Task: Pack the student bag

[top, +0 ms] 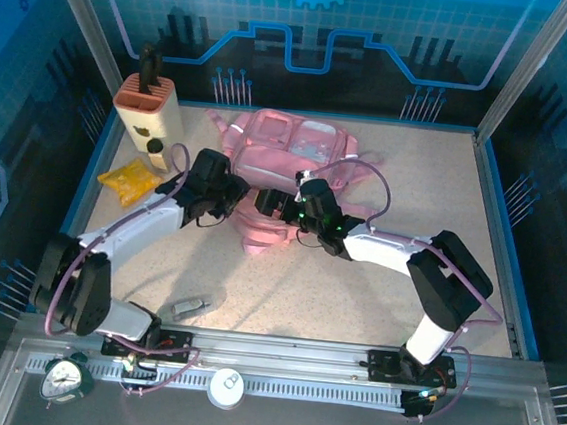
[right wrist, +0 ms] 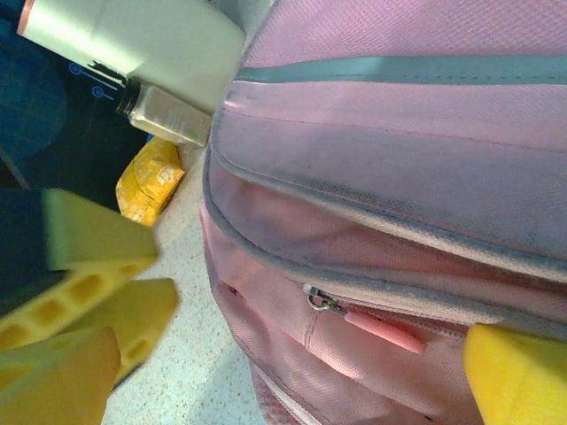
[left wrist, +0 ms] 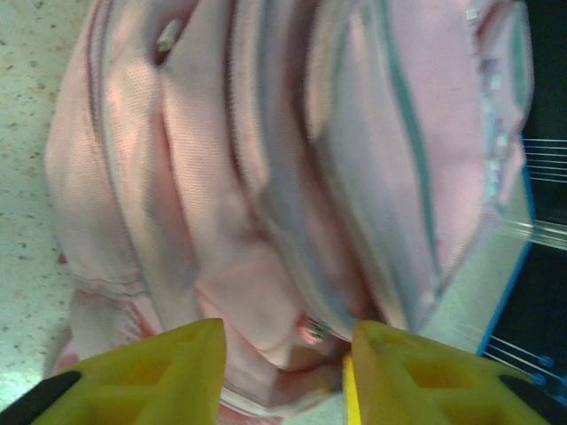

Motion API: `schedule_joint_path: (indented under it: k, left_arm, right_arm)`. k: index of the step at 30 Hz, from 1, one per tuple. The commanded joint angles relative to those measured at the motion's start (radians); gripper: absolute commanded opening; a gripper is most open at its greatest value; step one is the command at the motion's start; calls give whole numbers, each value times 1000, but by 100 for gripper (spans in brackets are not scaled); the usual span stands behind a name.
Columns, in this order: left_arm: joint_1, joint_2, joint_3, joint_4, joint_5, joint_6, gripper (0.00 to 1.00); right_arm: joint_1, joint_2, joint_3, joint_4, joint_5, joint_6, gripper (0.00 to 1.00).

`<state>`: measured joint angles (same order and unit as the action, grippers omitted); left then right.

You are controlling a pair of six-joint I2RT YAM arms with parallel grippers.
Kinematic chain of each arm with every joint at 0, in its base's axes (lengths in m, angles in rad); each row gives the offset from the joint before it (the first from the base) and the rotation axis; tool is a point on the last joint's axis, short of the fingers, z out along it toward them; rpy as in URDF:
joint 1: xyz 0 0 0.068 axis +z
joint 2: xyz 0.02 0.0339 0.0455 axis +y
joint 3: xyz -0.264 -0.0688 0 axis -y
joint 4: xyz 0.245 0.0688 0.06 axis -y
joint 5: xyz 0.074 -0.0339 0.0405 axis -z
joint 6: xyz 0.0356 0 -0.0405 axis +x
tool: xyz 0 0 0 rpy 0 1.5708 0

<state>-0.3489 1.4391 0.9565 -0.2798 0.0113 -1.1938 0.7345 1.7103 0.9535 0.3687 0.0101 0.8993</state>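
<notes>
Two robot arms meet at the student bag (top: 287, 153), which lies flat at the far middle of the speckled table (top: 356, 290). At the bag's near-left side, the left end effector (left wrist: 285, 354) has its yellow fingers spread, with a fold of pink fabric and a metal zip pull (left wrist: 312, 329) between them. At the near edge, the right end effector (right wrist: 310, 328) is spread wide on either side of a pink zip tab (right wrist: 383, 328). A yellow packet (top: 131, 180) lies left of the bag, beside a beige holder (top: 148, 109).
</notes>
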Motion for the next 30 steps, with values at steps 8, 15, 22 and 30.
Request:
schedule_joint_path:
  k: [8,15,22,30]
  left_arm:
    - [-12,144,92,47,23,-30,42]
    - [-16,109,84,78,-1,-81,42]
    - [-18,184,119,106,65,-124,38]
    - [-19,236,164,99,62,-152,31]
  right_arm:
    - [-20,-13,20,94,-4,-85,99]
    - [-32,-9,11,135,-24,-101,100]
    - [-43,-3,26,121,-48,-126,95]
    - [-67,11,35,121,-98,-169,88]
